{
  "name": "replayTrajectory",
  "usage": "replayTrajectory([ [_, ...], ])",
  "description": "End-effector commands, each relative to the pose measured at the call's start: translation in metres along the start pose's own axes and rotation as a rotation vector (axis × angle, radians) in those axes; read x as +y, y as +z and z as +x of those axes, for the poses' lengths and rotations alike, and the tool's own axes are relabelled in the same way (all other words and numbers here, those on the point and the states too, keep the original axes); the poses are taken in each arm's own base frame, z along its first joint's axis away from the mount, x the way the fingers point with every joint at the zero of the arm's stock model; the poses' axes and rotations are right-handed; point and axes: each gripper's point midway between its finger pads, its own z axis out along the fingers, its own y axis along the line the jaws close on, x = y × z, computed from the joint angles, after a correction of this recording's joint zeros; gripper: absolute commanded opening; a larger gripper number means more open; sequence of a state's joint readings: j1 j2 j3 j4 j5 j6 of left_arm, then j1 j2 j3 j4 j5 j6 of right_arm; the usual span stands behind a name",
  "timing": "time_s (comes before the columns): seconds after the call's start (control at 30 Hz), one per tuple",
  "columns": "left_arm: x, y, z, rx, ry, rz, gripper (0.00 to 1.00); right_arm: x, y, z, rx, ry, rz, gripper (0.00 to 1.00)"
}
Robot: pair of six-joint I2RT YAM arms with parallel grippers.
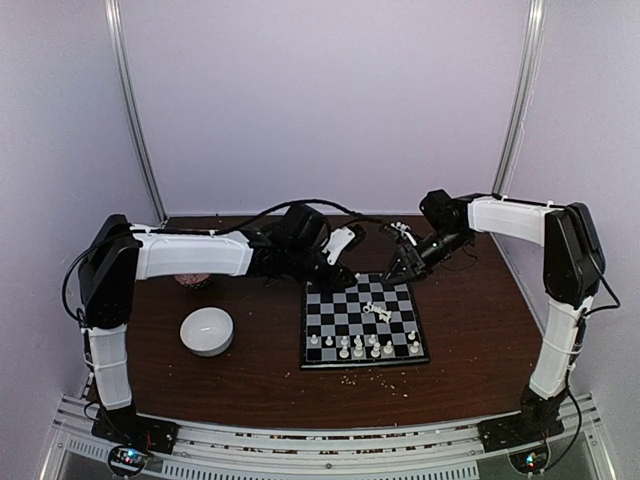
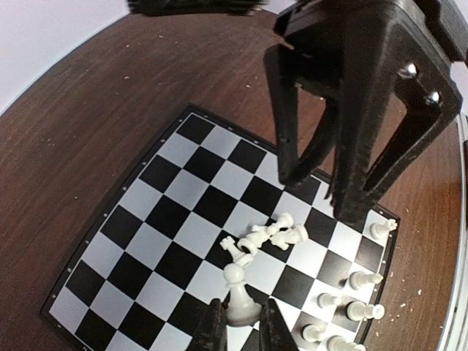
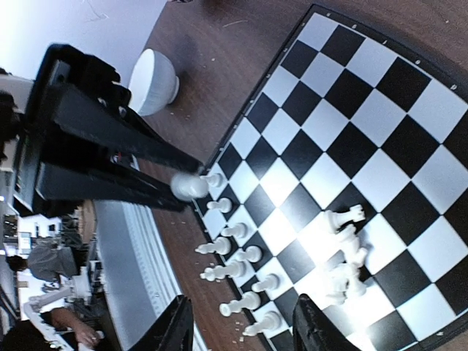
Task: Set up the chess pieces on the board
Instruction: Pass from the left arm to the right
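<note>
The left tool (image 2: pixel 241 313) clamps a pawn (image 2: pixel 235 284), seemingly lifted over the board (image 2: pixel 146 241) for placing; the right tool (image 3: pixel 241 307) hovers, fingers apart.

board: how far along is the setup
Done: several standing pieces line the near edge of the board. In hand: the left jaws are shut on a pawn. Left: a heap of toppled pieces mid-board needs standing; the right jaws are open, empty.
</note>
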State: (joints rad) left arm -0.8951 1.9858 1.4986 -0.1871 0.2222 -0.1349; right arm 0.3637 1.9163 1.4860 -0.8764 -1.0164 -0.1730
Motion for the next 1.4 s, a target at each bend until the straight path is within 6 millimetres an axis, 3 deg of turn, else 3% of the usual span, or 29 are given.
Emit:
replayTrajectory([
  [0.0,-0.022,-0.009,-0.027,-0.098,0.083,0.041,0.06,0.036,-0.002,-0.014,-0.032,0.07,-0.195,0.48],
  [0.3,-0.039,-0.009,-0.041,-0.131,0.134,0.075,0.07,0.036,0.004,-0.02,-0.04,0.118,-0.255,0.47],
  [0.67,-0.044,-0.006,-0.048,-0.142,0.15,0.084,0.07,0.04,0.011,-0.014,-0.02,0.149,-0.325,0.42],
  [0.9,-0.045,-0.003,-0.048,-0.133,0.155,0.088,0.07,0.047,0.011,-0.014,-0.015,0.155,-0.377,0.33],
  [1.1,-0.048,-0.002,-0.049,-0.136,0.163,0.107,0.07,0.049,0.011,-0.012,-0.012,0.162,-0.404,0.31],
  [1.37,-0.047,0.003,-0.048,-0.126,0.164,0.1,0.07,0.055,0.008,-0.01,-0.01,0.153,-0.427,0.17],
])
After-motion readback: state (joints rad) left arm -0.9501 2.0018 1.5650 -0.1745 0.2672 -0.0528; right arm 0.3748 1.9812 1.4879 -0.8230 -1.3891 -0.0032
